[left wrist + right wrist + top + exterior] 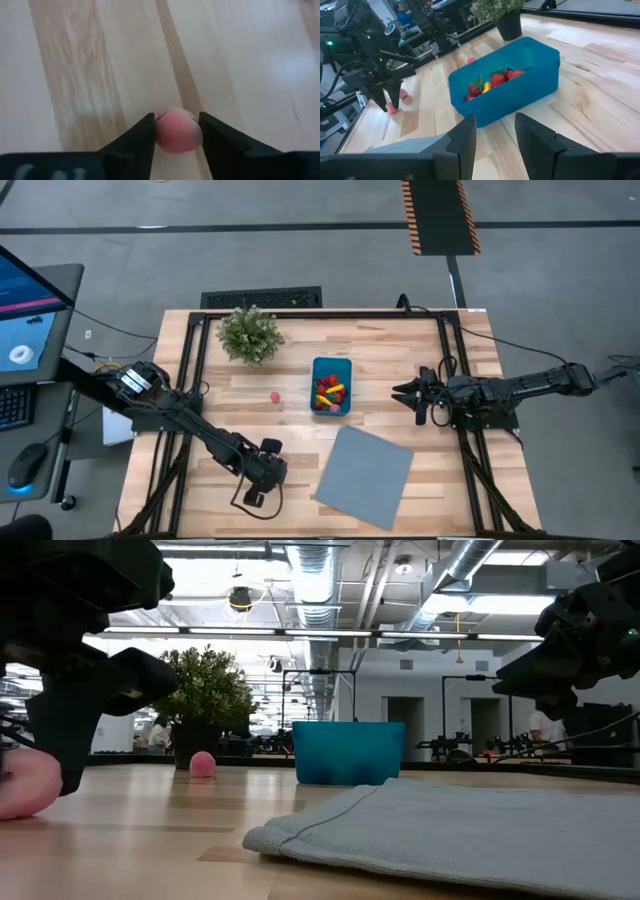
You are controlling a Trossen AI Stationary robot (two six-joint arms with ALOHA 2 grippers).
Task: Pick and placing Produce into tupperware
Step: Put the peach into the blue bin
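Tub (331,367) sits mid-table with produce (329,391) inside; potted plant (249,334) toward the far edge, left of it. One loose piece (276,395) lies on the table (400,350) between them. Flat sheet (365,476) lies near the front edge. Left gripper (254,496) is at the front edge around another piece (176,131); right gripper (403,392) is right of the tub.

My matt black plastic fingers (145,142) flank a smooth pink ball (177,131) on the pale, satin-sheened wooden surface (100,65); beside the glossy teal plastic tupperware (520,90), a grey cloth mat (480,825)
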